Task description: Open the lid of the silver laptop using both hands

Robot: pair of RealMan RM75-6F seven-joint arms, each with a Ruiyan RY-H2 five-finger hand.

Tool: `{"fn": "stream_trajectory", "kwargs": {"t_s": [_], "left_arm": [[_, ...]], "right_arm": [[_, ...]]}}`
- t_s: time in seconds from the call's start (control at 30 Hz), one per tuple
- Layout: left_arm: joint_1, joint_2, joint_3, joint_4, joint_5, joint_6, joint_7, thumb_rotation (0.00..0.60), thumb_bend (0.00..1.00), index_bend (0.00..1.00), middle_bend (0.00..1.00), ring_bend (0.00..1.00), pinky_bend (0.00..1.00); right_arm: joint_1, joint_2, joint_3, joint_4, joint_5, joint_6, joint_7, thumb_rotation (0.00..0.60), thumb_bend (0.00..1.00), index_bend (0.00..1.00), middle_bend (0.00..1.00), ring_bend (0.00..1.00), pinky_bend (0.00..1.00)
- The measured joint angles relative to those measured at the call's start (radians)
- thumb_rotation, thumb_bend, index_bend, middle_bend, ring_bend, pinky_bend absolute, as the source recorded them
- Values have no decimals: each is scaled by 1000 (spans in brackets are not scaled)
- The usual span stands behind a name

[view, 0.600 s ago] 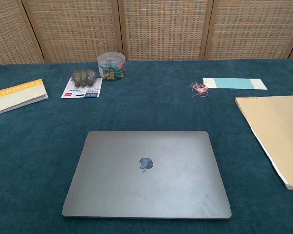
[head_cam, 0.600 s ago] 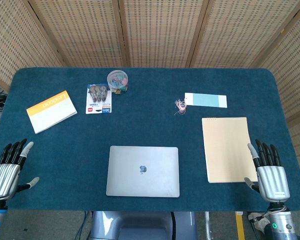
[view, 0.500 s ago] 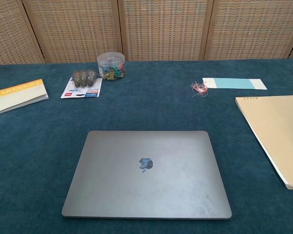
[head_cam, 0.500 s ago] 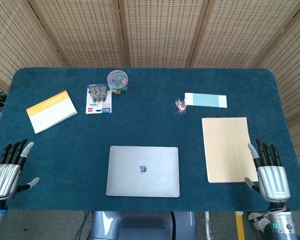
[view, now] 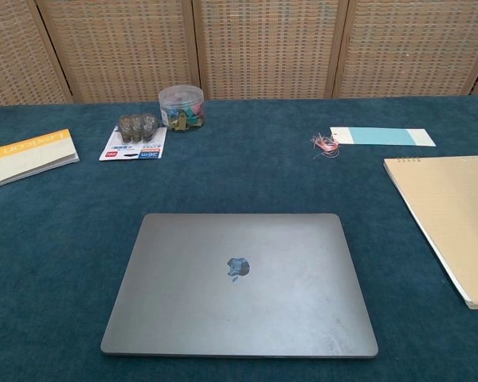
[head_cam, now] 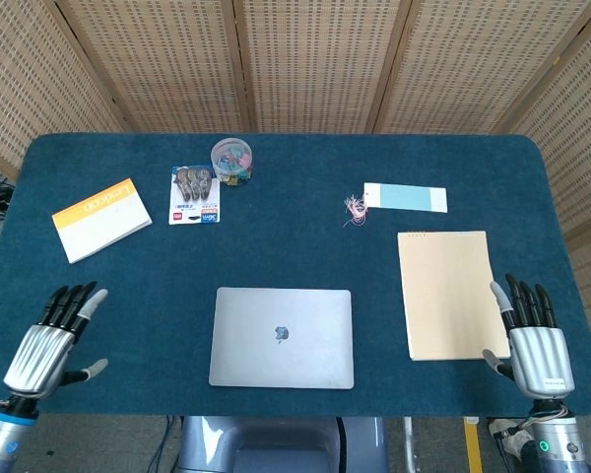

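- The silver laptop [head_cam: 282, 338] is lying flat and closed on the blue table cover [head_cam: 295, 246], near the front edge and midway between the two hands; its lid is showing no gap in the chest view.
- The left hand [head_cam: 49, 345] is hovering near the front left corner, fingers spread and holding nothing, well apart from the laptop.
- The right hand [head_cam: 537, 347] is hovering at the front right, fingers extended and empty, just beside the tan notebook [head_cam: 448, 294].
- Judgement: the task is sitting at the approach step; no contact is being made with the lid.
- Judgement: the next move is calling for the left hand to close in on the laptop, while the right is staying beside the notebook.
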Motion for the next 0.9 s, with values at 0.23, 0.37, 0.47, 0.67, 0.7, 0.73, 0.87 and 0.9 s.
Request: {"fn": "stream_trajectory", "kwargs": {"t_s": [0.23,0.37,0.47,0.67,0.7,0.73,0.87,0.9], "left_arm": [[-156,-104,22,52,226,-137,1,600,0,0,0,0,0],[-246,-202,17,85,267,-241,10,600,0,0,0,0,0],[-300,-278,5,108,271,-303,19,600,0,0,0,0,0],[-362,-379,-20,143,241,-386,41,600,0,0,0,0,0],[-368,-390,-22,147,235,-396,46,600,0,0,0,0,0],[-375,-405,-26,151,225,-411,54,600,0,0,0,0,0],[-397,-449,-35,167,196,-458,90,600,0,0,0,0,0],[-402,-458,-36,171,190,-467,99,600,0,0,0,0,0]], "right_arm": [[3,1,3,1,11,-9,-1,600,0,0,0,0,0],[4,3,7,1,20,-12,3,600,0,0,0,0,0],[5,6,9,0,23,-13,10,600,0,0,0,0,0],[6,8,9,0,25,-18,16,600,0,0,0,0,0],[7,8,9,0,26,-20,16,600,0,0,0,0,0],[7,9,9,1,27,-21,17,600,0,0,0,0,0],[8,10,11,0,33,-23,23,600,0,0,0,0,0],[9,11,12,0,35,-24,25,600,0,0,0,0,0]]}}
